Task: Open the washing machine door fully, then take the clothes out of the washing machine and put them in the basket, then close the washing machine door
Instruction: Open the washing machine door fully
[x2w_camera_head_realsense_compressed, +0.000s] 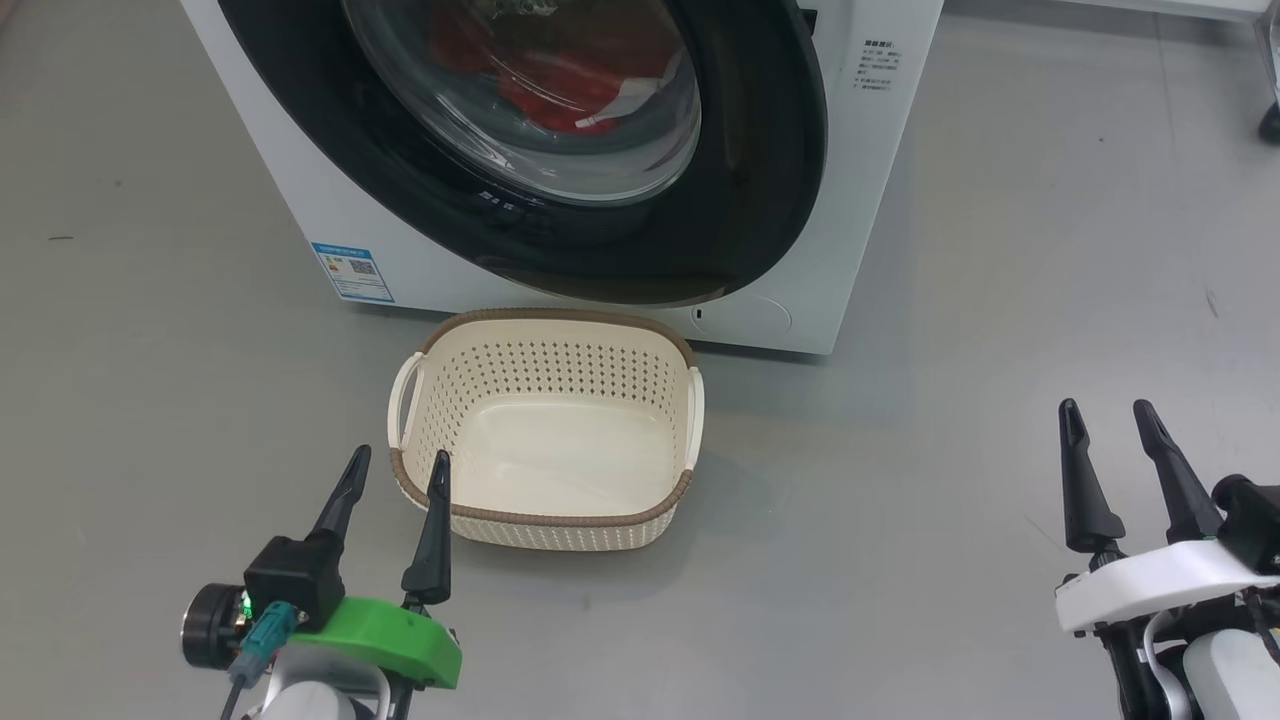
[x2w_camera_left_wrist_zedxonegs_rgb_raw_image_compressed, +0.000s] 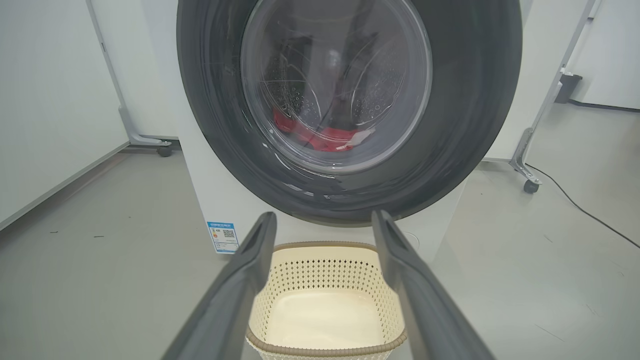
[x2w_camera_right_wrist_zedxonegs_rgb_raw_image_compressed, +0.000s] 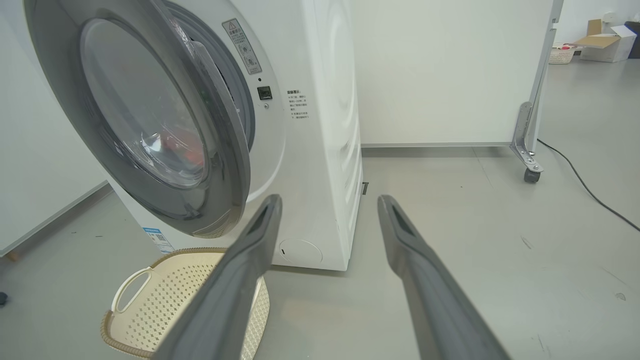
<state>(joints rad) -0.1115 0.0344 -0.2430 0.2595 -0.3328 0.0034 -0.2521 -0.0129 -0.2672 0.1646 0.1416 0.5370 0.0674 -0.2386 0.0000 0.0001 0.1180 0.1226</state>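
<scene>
The door (x2w_camera_head_realsense_compressed: 760, 150), top cut off in the head view, stands ajar. Red clothes (x2w_camera_head_realsense_compressed: 560, 100) blur behind its glass. The cream basket (x2w_camera_head_realsense_compressed: 555, 314) sits on the floor near it. The left tool (x2w_camera_head_realsense_compressed: 400, 453) and right tool (x2w_camera_head_realsense_compressed: 1105, 405) are spread wide, holding nothing.

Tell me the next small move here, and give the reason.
Probably bring the right pincer, which is open, to the free right edge of the door and swing it wide. The door stands only ajar, with a gap at that edge. The clothes lie behind its glass, and the basket sits empty below.
</scene>
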